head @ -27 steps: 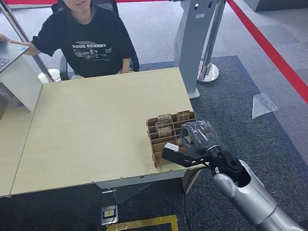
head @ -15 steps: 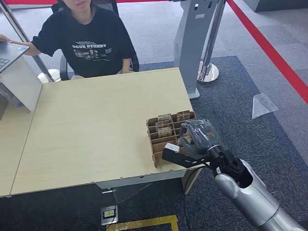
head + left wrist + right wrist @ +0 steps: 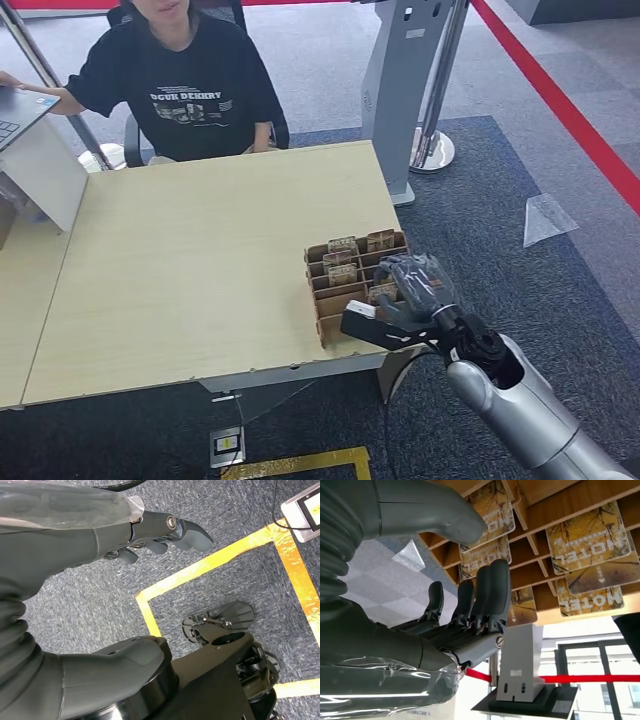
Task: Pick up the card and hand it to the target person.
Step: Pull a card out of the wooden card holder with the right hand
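Observation:
A brown cardboard rack [image 3: 332, 305] stands at the table's near right corner, with several yellow-brown "MOTEL" cards [image 3: 342, 245] upright in its slots. My right hand [image 3: 407, 295] hovers low over the rack's right end, its thumb stretched out along the near side. In the right wrist view the dark fingers [image 3: 486, 600] reach up to the cards [image 3: 584, 530], and the thumb [image 3: 444, 515] stays apart from them with nothing pinched. The target person [image 3: 189, 85] in a black T-shirt sits at the far side. My left hand [image 3: 94, 540] hangs over the carpet with its fingers apart and nothing in it.
The light wooden table [image 3: 189, 270] is bare between the rack and the person. A laptop [image 3: 19, 110] on a stand sits at the far left. A grey kiosk post [image 3: 400, 90] and red floor tape [image 3: 558, 100] lie to the right.
My right hand has sunk slightly toward the rack's right end and shifted a little nearer. The cards and the person have not moved.

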